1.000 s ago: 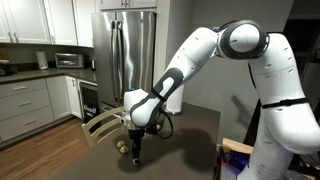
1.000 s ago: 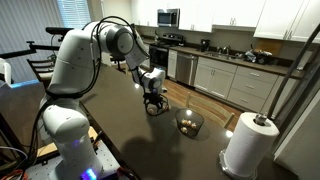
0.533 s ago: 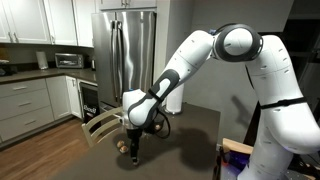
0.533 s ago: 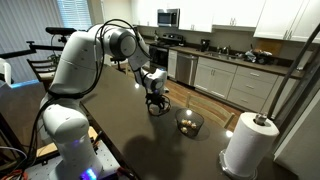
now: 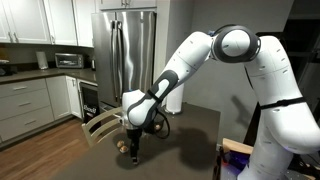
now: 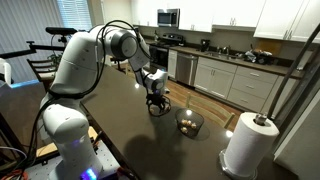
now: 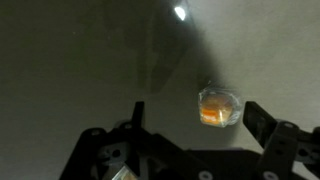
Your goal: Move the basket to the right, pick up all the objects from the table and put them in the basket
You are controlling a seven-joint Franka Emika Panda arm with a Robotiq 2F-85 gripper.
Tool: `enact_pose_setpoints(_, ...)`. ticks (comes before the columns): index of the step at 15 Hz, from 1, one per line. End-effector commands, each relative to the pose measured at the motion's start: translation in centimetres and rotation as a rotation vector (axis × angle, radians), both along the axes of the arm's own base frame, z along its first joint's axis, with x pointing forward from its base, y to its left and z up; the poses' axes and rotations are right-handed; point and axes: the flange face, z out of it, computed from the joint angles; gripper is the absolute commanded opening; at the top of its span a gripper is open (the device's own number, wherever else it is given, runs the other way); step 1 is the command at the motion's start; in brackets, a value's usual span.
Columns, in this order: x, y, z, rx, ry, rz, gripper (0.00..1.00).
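I'm looking down through the wrist view and the tool [image 7: 198,113] is spread wide, both fingers [image 7: 262,122] apart with nothing clamped between them. One of the objects [image 7: 219,107], a pale tan lump glowing a bit orange under the light, sits on the dark counter [image 7: 80,60] in the gap between the fingers, nearer the one on the picture's right side, and neither finger seems to touch it. In an exterior view the tool [image 5: 135,152] points straight down at the counter [image 5: 190,125] close to its edge, just in front of the pale wooden chair [image 5: 100,125] that shows behind that edge, with the steel fridge [image 5: 125,45] in the background. Two small tan shapes sit right beside the tool there, too small for me to call with confidence. In an exterior view from the opposite side, the tool [image 6: 154,104] hangs low over the counter [image 6: 120,130], and I can't tell whether the fingertips reach the surface. The basket [image 6: 190,131], dark wire mesh, stands upright on the counter near the tool but clear of it, between the tool and the white paper roll [image 6: 250,145]. Tan pieces [image 6: 187,121] show inside it through the mesh; how many, I can't count.
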Motion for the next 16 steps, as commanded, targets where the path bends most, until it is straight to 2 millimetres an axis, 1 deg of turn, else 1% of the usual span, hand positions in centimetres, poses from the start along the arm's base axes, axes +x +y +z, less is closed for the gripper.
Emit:
enact_pose_setpoints(1,0.2,0.0,-0.4,0.003,0.009,0.021,1.00)
enact_pose_setpoints(4,0.0,0.3,-0.9,0.000,0.014,0.023,1.00)
enact_pose_setpoints(5,-0.1,0.4,-1.1,0.000,0.016,0.024,0.77)
enact_pose_setpoints(6,-0.2,0.5,-1.2,0.000,0.018,0.025,0.74)
enact_pose_setpoints(9,-0.4,0.7,-1.5,-0.001,0.022,0.027,0.53)
enact_pose_setpoints(10,-0.4,0.7,-1.3,-0.002,0.020,0.027,0.47)
enact_pose_setpoints(11,-0.4,0.7,-1.2,-0.003,0.017,0.026,0.40)
enact_pose_setpoints(13,-0.4,0.8,-0.9,-0.005,0.014,0.024,0.28)
enact_pose_setpoints(16,-0.4,1.0,-0.1,-0.010,0.004,0.016,0.08)
